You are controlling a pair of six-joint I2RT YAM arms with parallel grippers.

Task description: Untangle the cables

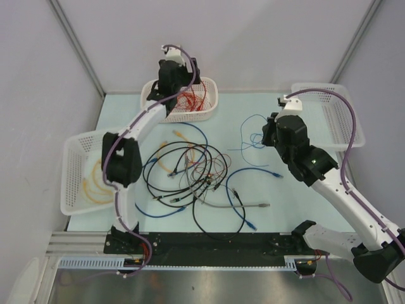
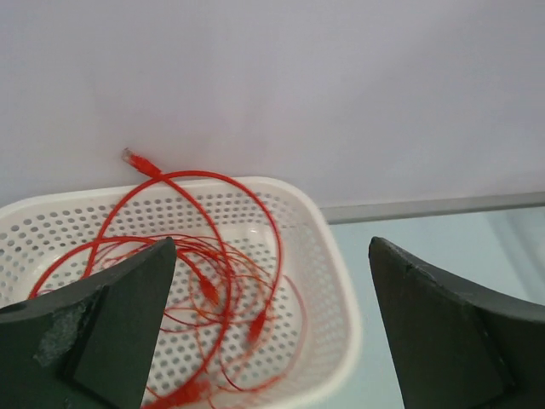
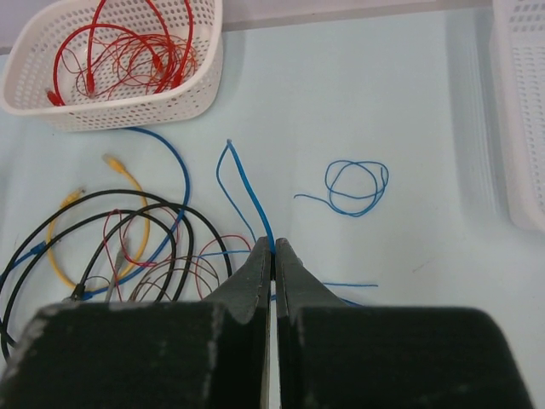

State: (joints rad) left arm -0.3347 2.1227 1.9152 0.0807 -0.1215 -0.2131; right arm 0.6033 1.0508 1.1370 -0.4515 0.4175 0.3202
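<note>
Right gripper [image 3: 274,247]: fingers clenched together, a thin blue cable [image 3: 249,189] pinched at the tips. From the pinch the cable's long axis runs away toward the far side, leaning slightly left, then folds back in a narrow hairpin. A small blue coil [image 3: 358,183] lies far-right of the pincer; cannot tell whether it is the same strand. Main tangle of cables [image 1: 190,171], black, yellow, grey, blue and red, sits mid-table, left of the right gripper and apart from it. Right basket [image 1: 316,85] stands on the far-right side, so a lift and swing to the right looks the likely call, pulling the held strand away from the tangle, not across it. Left gripper [image 2: 271,247]: released, fingers wide, nothing between them, hovering over the far basket [image 2: 336,281], where the red cables [image 2: 213,290] lie heaped. The right arm is the nearer one to the blue strand.
</note>
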